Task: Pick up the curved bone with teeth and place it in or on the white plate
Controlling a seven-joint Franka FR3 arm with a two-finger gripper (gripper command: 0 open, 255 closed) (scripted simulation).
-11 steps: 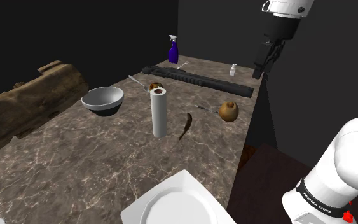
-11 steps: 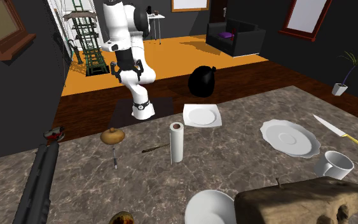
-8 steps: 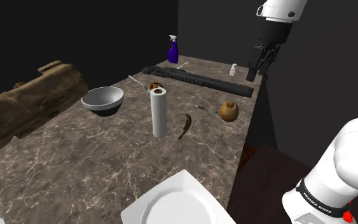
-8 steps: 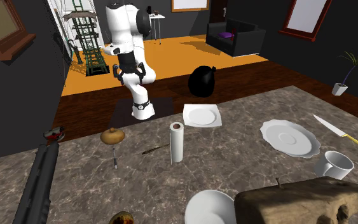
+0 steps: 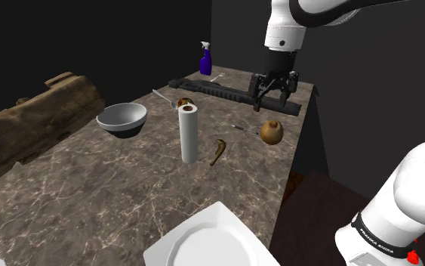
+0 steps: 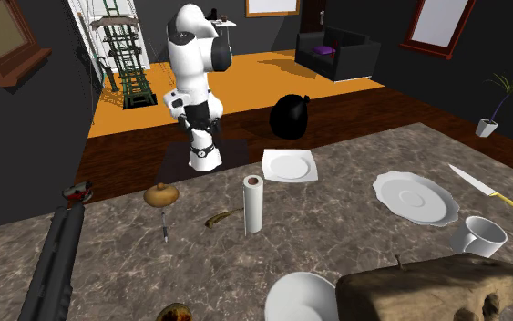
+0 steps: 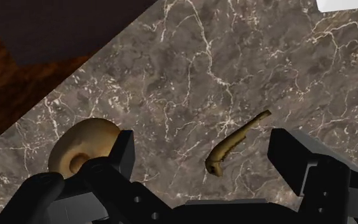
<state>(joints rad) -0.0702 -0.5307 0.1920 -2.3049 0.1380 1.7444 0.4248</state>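
My gripper point(image 5: 271, 94) hangs above the marble counter point(image 5: 112, 189) with fingers spread wide, nothing between the pads and nothing touched. In the wrist view the gripper point(image 7: 203, 145) looks straight down at the counter. The left finger point(image 7: 123, 153) and right finger point(image 7: 292, 159) stand well apart.

Curved bone point(image 7: 234, 143) lies flat on the marble, in line with the gap between my fingers but below them, not held. It is tan-brown, with its thicker hooked end toward the hand; teeth are too small to tell. In the shoulder view the bone point(image 5: 217, 150) sits just beside the foot of the upright paper towel roll point(image 5: 189, 134), on that view's right of it, between the roll and a round brown gourd-like thing point(image 5: 272, 133). My gripper is above the bone, in front of a long black object point(image 5: 233, 94).

Square white plate point(image 5: 207, 242) is at the near counter edge, well apart from the bone — its corner point(image 7: 349, 4) shows in the wrist view.

Second exterior view: bone point(image 6: 220, 218) left of the roll point(image 6: 253, 204), square plate point(image 6: 290, 166) beyond the roll, round white plate point(image 6: 415, 197) further right.

Also on the counter: a grey bowl point(image 5: 121, 119), a log point(image 5: 29, 125) and a blue spray bottle point(image 5: 205, 59).
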